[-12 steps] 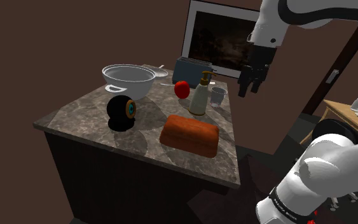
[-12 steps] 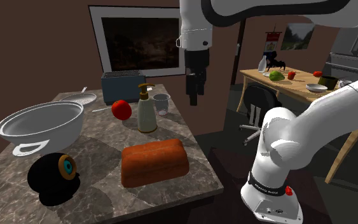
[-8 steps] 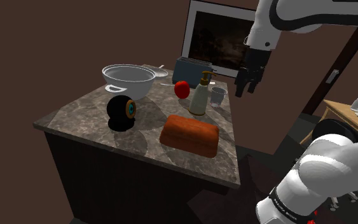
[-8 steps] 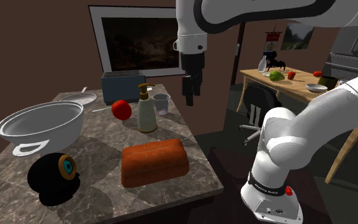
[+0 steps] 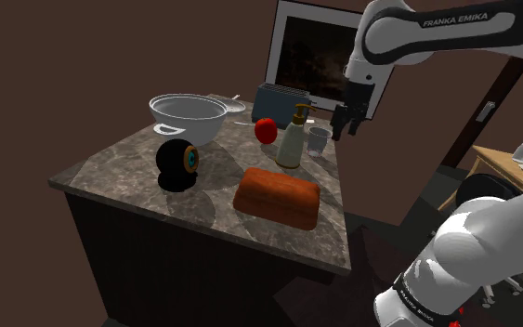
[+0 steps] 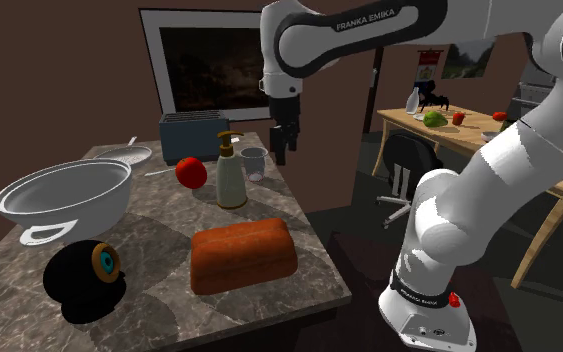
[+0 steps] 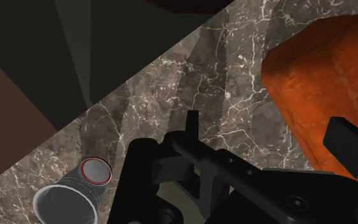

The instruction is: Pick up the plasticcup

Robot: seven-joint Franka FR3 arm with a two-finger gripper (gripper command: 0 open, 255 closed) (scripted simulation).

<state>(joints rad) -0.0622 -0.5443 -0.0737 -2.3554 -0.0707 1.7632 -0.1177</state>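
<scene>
The plastic cup is a small translucent grey tumbler. It stands upright near the far corner of the marble counter, beside a soap dispenser. My black gripper hangs just off the cup's side, at the shoulder view's right and slightly higher, and does not touch it. In the wrist view the cup shows from above, off to one side of the gripper. The fingers stand apart with nothing between them.
An orange-brown loaf lies near the counter's front. A red fruit, a toaster, a white bowl and a black ball-shaped object share the counter. An office chair and a table stand beyond.
The arm has swung the gripper toward the shoulder view's left and a little down, bringing it from beyond the counter's edge to right beside the cup. Nothing on the counter has moved.
</scene>
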